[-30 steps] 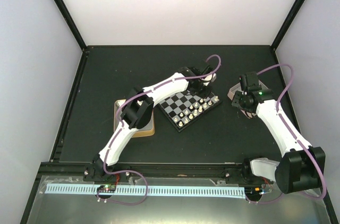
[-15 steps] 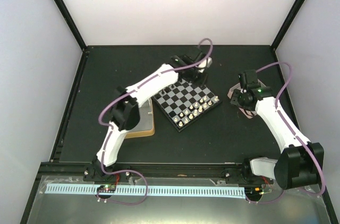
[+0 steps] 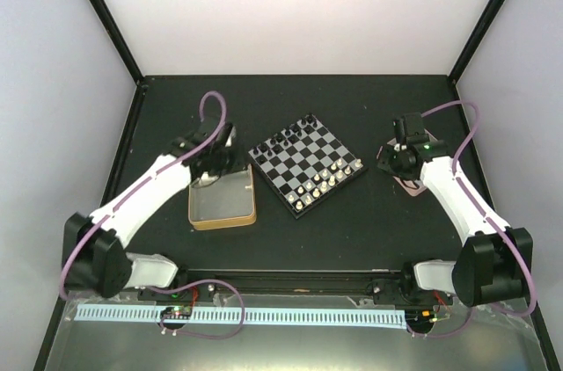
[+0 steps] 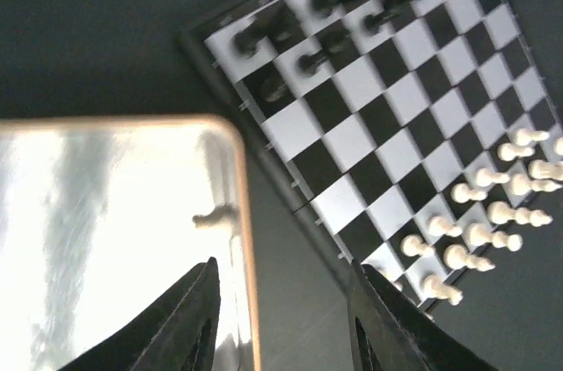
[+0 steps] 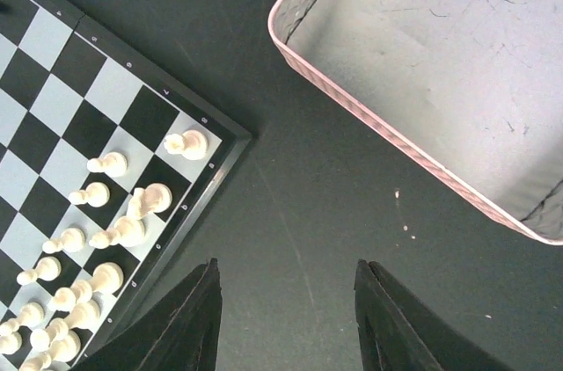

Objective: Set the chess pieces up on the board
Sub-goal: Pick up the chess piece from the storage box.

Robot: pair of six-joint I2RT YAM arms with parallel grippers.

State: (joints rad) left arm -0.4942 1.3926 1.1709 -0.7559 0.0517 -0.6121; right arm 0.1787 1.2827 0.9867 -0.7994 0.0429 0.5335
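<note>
The board (image 3: 306, 163) lies diagonally in the middle. Black pieces (image 3: 295, 134) stand along its far-left side, cream-white pieces (image 3: 321, 179) along its near-right side. My left gripper (image 3: 214, 169) is open and empty above the far right corner of the gold-rimmed tin (image 3: 222, 206). In the left wrist view my left gripper (image 4: 283, 272) straddles the tin's rim (image 4: 244, 239); one dark piece (image 4: 217, 217) lies inside the tin by that rim, and the board (image 4: 378, 107) is to the right. My right gripper (image 5: 287, 270) is open and empty over bare table between the board's corner (image 5: 211, 151) and the pink tray (image 5: 422, 63).
The pink-rimmed tray (image 3: 410, 186) lies right of the board, mostly under my right arm, and looks empty in the right wrist view. Black frame rails edge the dark table.
My left arm has swung from the board's far corner back to the left, over the tin. My right arm has barely moved.
</note>
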